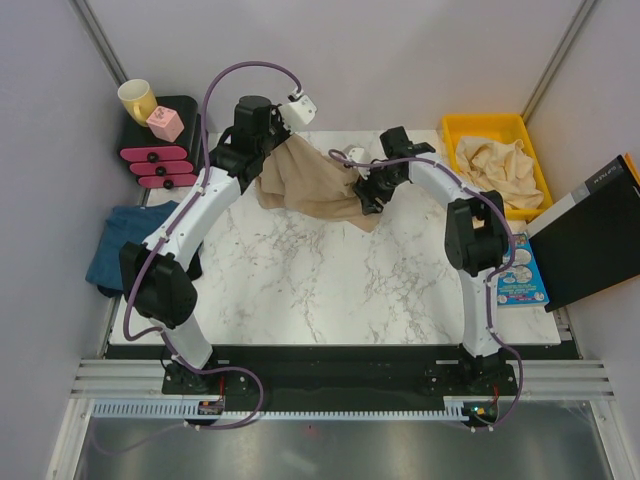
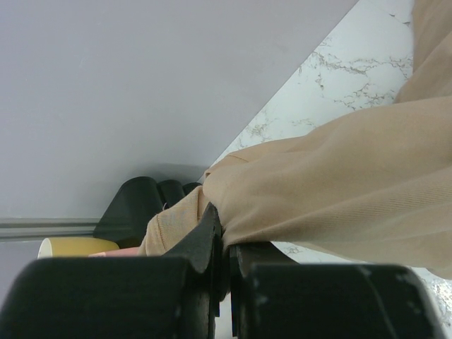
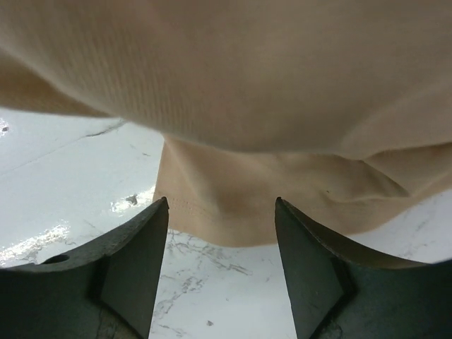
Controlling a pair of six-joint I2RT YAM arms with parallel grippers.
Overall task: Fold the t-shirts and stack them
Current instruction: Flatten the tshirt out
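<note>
Tan t-shirt (image 1: pixel 312 188), soft and limp, is drooping onto the tabletop (image 1: pixel 330 290), left jaws pinching its edge, right jaws gaping empty beside the hem worth grabbing.

The tan t-shirt (image 1: pixel 310 188) is plain and finely ribbed, the teal-blue t-shirt (image 1: pixel 118 248) plain, the tabletop (image 1: pixel 330 280) white with grey marble veins, and pale beige t-shirts (image 1: pixel 500 168) fill a bright yellow bin (image 1: pixel 485 121). The left arm (image 1: pixel 190 215) and right arm (image 1: pixel 440 185) are white with black joints and purple cables; the left claw (image 2: pixel 224 236) is black, the right claw (image 3: pixel 220 205) dark grey. The mug (image 1: pixel 137 98) is yellow, the block (image 1: pixel 165 123) pink.
</note>
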